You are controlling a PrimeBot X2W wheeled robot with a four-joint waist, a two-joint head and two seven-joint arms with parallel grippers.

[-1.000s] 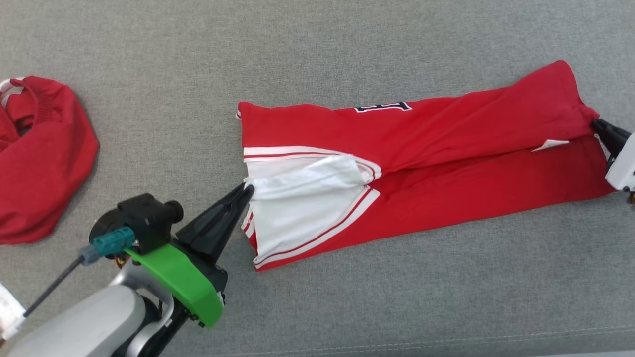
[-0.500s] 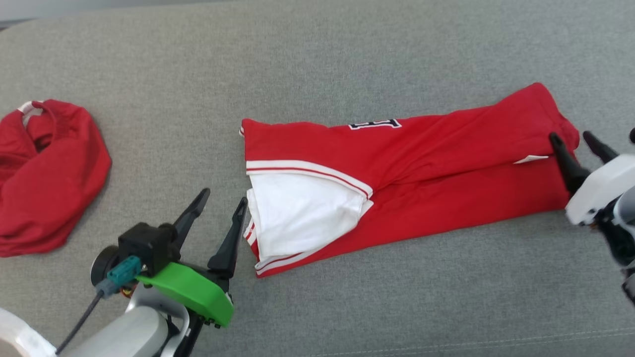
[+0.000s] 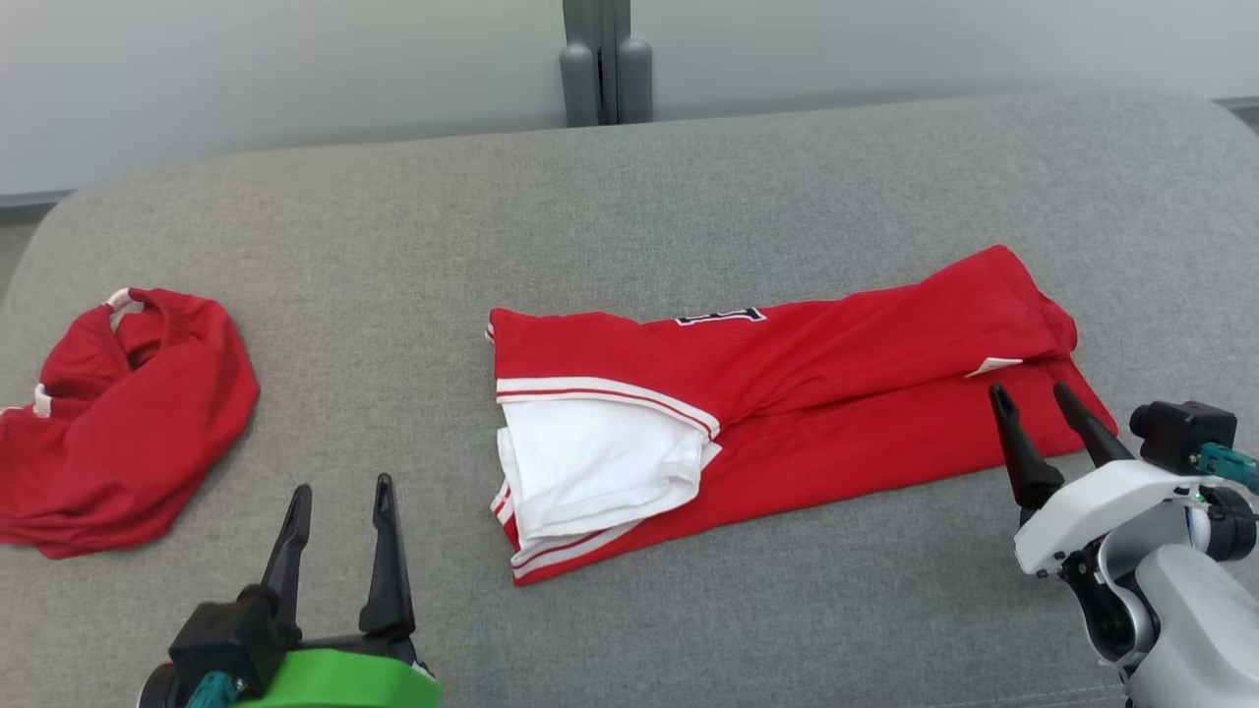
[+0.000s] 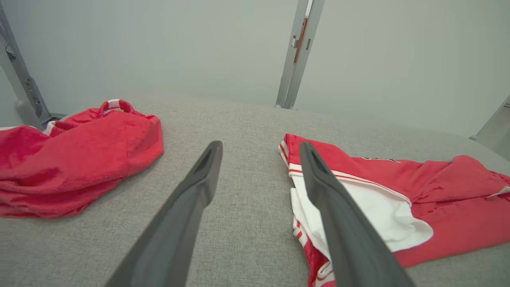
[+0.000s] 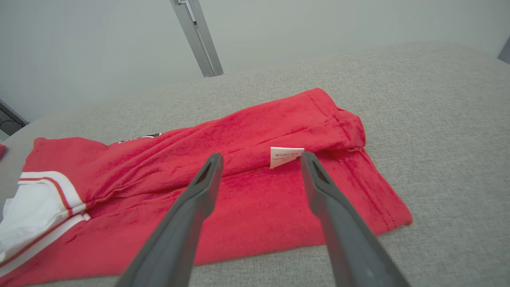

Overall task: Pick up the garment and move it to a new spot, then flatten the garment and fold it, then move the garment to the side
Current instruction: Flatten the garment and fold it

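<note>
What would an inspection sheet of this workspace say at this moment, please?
Surface: grey cushion, cloth-covered, flat.
Job's things: garment, red, lies folded lengthwise; white panel at its left end, label near its right end.
Clutter: second garment, red, crumpled, lying apart at the left.
Grippers: left gripper open, off the cloth; right gripper open at the garment's right end, contact unclear.
Cables: teal plug at each wrist; nothing else seen.
Surroundings: pale wall and grey post behind the cushion.
</note>
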